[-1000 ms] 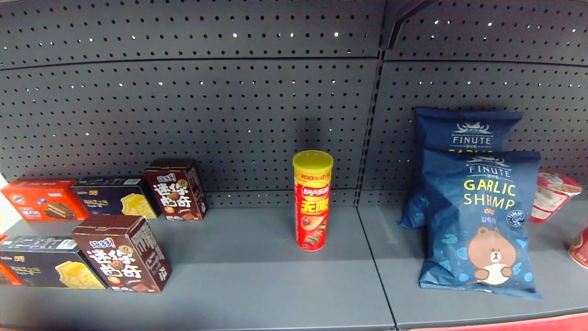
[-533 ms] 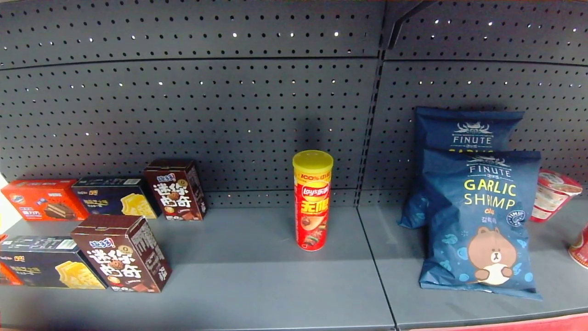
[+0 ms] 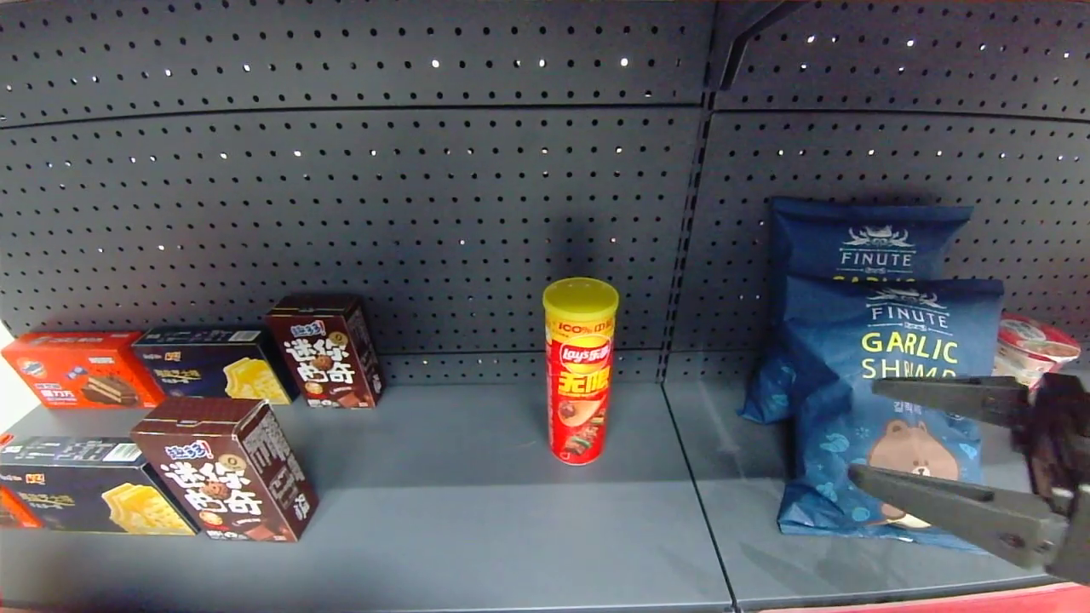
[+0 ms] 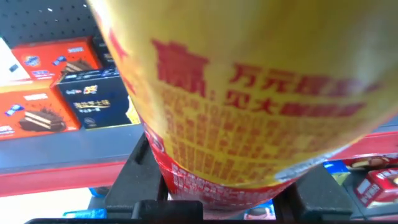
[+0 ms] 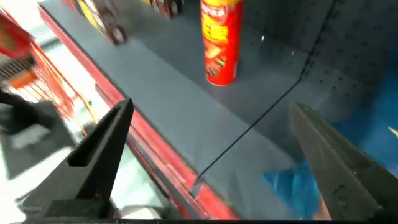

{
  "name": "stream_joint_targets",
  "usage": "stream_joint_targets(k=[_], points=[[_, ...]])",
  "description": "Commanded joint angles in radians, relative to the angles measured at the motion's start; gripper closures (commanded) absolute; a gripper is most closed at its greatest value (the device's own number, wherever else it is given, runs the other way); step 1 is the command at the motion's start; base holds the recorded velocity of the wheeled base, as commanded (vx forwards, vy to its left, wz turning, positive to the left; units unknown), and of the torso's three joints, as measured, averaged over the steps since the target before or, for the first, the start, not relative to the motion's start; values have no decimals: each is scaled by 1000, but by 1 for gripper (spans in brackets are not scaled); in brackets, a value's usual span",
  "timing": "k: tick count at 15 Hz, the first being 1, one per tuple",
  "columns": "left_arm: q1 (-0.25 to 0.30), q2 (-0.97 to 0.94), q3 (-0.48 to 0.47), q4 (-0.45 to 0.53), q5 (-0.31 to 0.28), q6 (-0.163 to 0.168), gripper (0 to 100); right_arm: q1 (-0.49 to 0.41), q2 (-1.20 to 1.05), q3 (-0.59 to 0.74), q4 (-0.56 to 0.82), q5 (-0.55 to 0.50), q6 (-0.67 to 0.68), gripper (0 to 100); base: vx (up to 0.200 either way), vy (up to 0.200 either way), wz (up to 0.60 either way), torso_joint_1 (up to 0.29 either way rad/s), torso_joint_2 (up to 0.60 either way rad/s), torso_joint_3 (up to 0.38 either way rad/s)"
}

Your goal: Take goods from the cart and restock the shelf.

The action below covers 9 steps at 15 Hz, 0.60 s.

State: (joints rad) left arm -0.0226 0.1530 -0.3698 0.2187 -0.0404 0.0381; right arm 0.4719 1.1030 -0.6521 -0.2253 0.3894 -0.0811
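The right hand point(image 3: 864, 432) has come into the head view at the lower right since half a second ago. The goods on the shelf point(image 3: 477, 511) have not shifted.

Head view. Your right hand has its two fingers spread wide with nothing between them. It hangs over the front part of the shelf, directly before the front blue bag point(image 3: 886, 340), which leans on the rear blue bag point(image 3: 860, 238). A red-and-white cup point(image 3: 1035, 340) lies tilted behind the hand, to its right. The shelved can point(image 3: 580, 372), red with a yellow lid, stands upright well to the hand's left, apart from all other goods. Farther left again are two brown boxes point(image 3: 226, 477), two dark blue boxes point(image 3: 213, 366) and two orange boxes point(image 3: 81, 370).

Left wrist view. Your left hand point(image 4: 225, 186) is closed on the held can point(image 4: 249, 81), yellow above and red below, gripped between its dark fingers point(image 4: 134, 183). Beyond the hand, orange cartons point(image 4: 43, 93) and a dark blue carton point(image 4: 93, 102) stand on a grey ledge point(image 4: 62, 155) with a red front edge.

Right wrist view. The right hand point(image 5: 211, 106) is wide open and empty. The shelved can point(image 5: 221, 40) stands upright ahead of it, well apart, on the grey shelf point(image 5: 186, 112). The shelf's red front edge point(image 5: 155, 168) runs beneath the hand. A blue bag point(image 5: 298, 186) lies near one finger. Blurred boxes point(image 5: 106, 18) lie beyond the can; you cannot tell which they are.
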Motion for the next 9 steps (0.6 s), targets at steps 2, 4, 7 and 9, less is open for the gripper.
stream_joint_targets(k=[2, 4, 7, 9], points=[[-16, 34, -15, -9, 1, -30, 100, 45, 330, -100, -121, 55, -40, 0, 0, 0, 0, 0, 0, 0], [-17, 30, -21, -10, -1, -50, 100, 59, 400, -156, -127, 74, -72, 0, 0, 0, 0, 0, 0, 0], [-42, 30, -28, -9, -3, -53, 100, 63, 541, -248, -127, 137, -151, 0, 0, 0, 0, 0, 0, 0], [-60, 30, -28, -9, -3, -52, 100, 62, 609, -282, -161, 209, -157, 0, 0, 0, 0, 0, 0, 0]])
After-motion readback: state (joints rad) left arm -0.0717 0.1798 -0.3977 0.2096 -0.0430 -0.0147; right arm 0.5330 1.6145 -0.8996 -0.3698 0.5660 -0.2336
